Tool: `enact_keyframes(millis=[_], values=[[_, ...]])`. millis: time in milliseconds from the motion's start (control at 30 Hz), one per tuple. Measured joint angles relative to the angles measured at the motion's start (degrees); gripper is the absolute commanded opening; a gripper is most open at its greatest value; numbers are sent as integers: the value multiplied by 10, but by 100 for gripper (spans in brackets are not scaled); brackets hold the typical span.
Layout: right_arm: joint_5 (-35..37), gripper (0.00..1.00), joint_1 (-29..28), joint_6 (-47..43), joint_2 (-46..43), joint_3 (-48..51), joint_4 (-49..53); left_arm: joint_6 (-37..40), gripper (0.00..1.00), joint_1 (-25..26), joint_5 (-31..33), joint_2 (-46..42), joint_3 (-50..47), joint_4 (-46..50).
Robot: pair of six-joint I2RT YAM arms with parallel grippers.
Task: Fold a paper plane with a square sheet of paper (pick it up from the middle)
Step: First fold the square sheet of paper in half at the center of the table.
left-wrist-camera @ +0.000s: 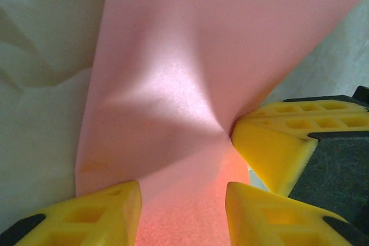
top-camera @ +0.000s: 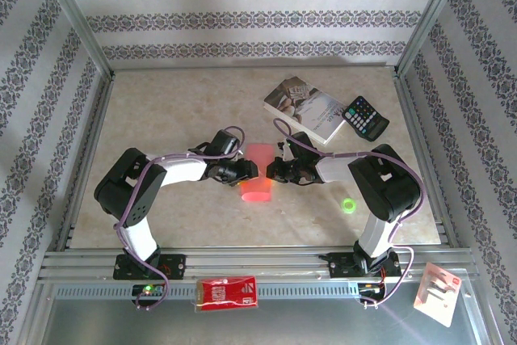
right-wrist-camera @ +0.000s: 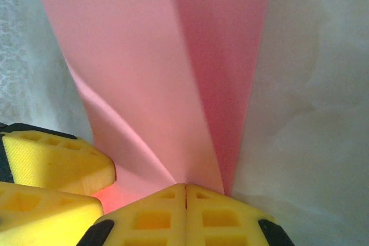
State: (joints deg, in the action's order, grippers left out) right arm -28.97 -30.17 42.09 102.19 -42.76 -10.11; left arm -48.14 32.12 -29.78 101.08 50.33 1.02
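On the pale marbled surface (top-camera: 161, 111), boxed in by band-patterned wallpaper (top-camera: 242, 18), the thin pink square sheet of paper (top-camera: 258, 159) — creased and buckled — lies at mid-surface, pinched in the closed right gripper (right-wrist-camera: 185, 189), while the left gripper (left-wrist-camera: 183, 195) stands part-open, yellow fingers astride it.

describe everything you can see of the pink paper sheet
The square sheet of paper is thin, plain pink-red and matte. It is buckled, with a lengthwise crease between a lighter and a darker panel. It is at the middle of the table, between the two arms. The right gripper has its jaws shut on a puckered spot; the left gripper straddles it, jaws apart.
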Motion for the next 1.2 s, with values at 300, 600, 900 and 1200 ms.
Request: enact_keyframes(millis=[300,600,900,1200], values=[[0,0,0,0,0,0,0,0,45,8,-1,-59,-18,-3],[0,0,0,0,0,0,0,-15,46,24,-6,-43,-39,-14],[4,0,-1,0,-2,0,0,-17,47,23,-2,-52,-66,-32],[10,0,-4,0,-3,0,2,-45,47,31,-37,-74,-91,-71]])
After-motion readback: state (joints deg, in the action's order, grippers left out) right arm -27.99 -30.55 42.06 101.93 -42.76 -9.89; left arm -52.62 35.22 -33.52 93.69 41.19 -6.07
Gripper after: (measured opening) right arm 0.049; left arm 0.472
